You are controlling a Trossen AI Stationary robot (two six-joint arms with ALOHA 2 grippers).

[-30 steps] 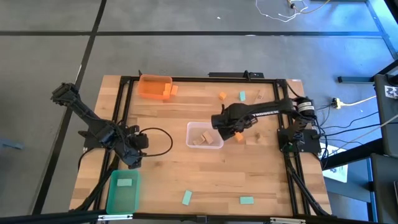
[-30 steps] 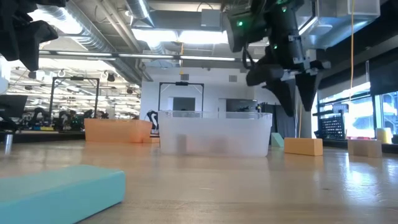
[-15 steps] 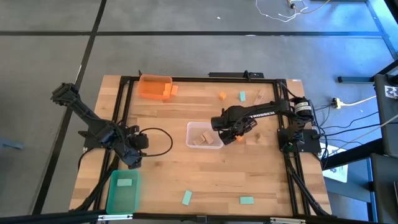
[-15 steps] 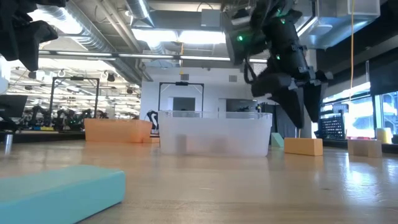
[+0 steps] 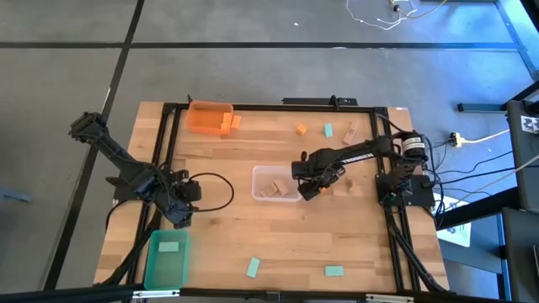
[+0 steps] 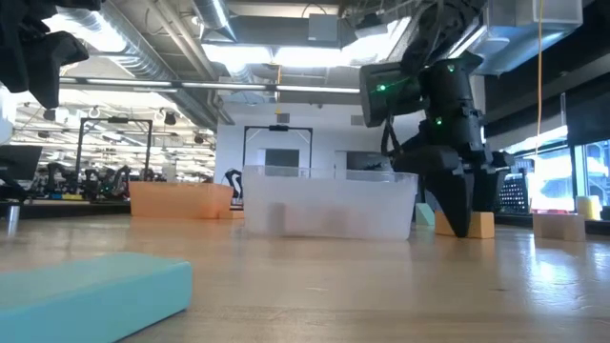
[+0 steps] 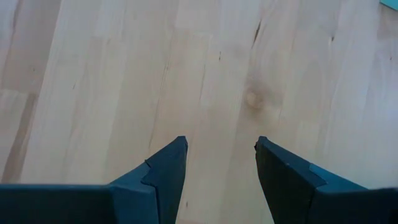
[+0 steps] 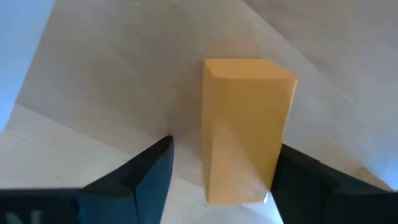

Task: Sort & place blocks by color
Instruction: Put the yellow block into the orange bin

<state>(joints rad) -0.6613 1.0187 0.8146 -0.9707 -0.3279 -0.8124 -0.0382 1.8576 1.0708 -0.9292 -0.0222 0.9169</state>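
My right gripper (image 5: 310, 188) is down at the table just right of the clear bin (image 5: 276, 183), open, with one finger on each side of an orange block (image 8: 245, 127) that lies flat on the wood. In the low view the gripper (image 6: 456, 217) hides part of this block (image 6: 482, 225). Other blocks lie loose: orange (image 5: 301, 130), mint (image 5: 328, 130) and tan (image 5: 350, 131) near the far edge, and mint ones (image 5: 253, 268) (image 5: 334, 271) near the near edge. Tan blocks (image 5: 271, 188) sit in the clear bin. My left gripper (image 5: 181, 211) waits open over bare wood (image 7: 221, 146). My right gripper comes down on the orange block from above, with its fingers along the block's two long sides. One finger (image 8: 297, 186) stands right against one side (image 8: 273, 168), and I cannot tell whether it touches. The other finger (image 8: 152, 177) stands clear of the block.
An orange bin (image 5: 209, 117) stands at the far left with an orange block (image 5: 235, 122) beside it. A green bin (image 5: 167, 257) at the near left holds a mint block (image 5: 168, 247). A tan block (image 5: 342, 187) lies just right of my right gripper. A black cable (image 5: 221, 192) loops near the left arm.
My right gripper has come down to the table and moved a little toward the near edge, so that its open fingers now stand around the orange block. The block has stayed where it was.
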